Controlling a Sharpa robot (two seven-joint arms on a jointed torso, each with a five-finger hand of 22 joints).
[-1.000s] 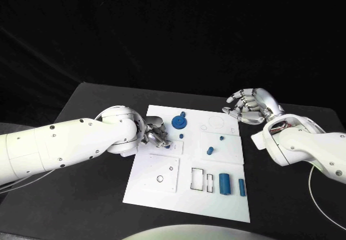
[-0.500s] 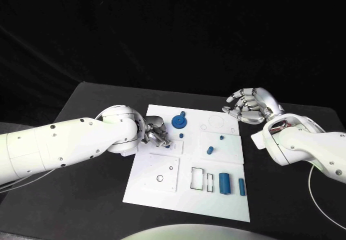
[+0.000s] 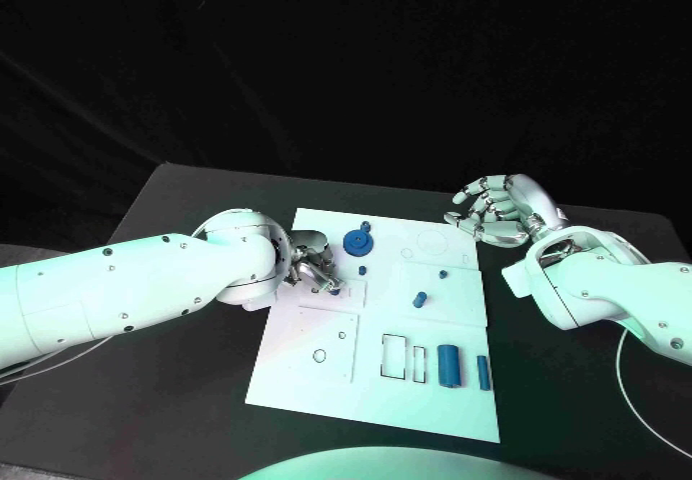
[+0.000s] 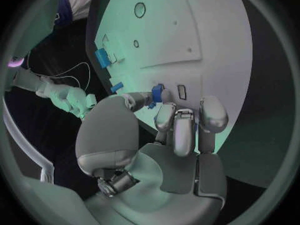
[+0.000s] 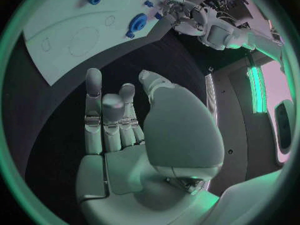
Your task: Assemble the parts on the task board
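Note:
The white task board (image 3: 375, 400) lies in the middle of the black table. My left hand (image 3: 307, 266) is low over the board's left part and pinches a small blue part (image 4: 156, 92) between thumb and a finger, close to a small rectangular slot (image 4: 181, 91). A blue round disc (image 3: 356, 241) sits just beyond that hand, and small blue pieces (image 3: 420, 297) lie near the board's centre. Two blue cylinders (image 3: 450, 366) rest at the near right. My right hand (image 3: 498, 210) hovers off the board's far right corner, fingers apart and holding nothing (image 5: 125, 130).
Black-outlined recesses (image 3: 401, 358) and a square plate with a round hole (image 3: 319, 355) mark the near half of the board. Faint circle outlines (image 3: 433, 242) lie at its far right. Bare black table (image 3: 188, 400) surrounds the board.
My left hand has stayed in place over the board with the small blue part still in its pinch. The right hand has stayed where it was.

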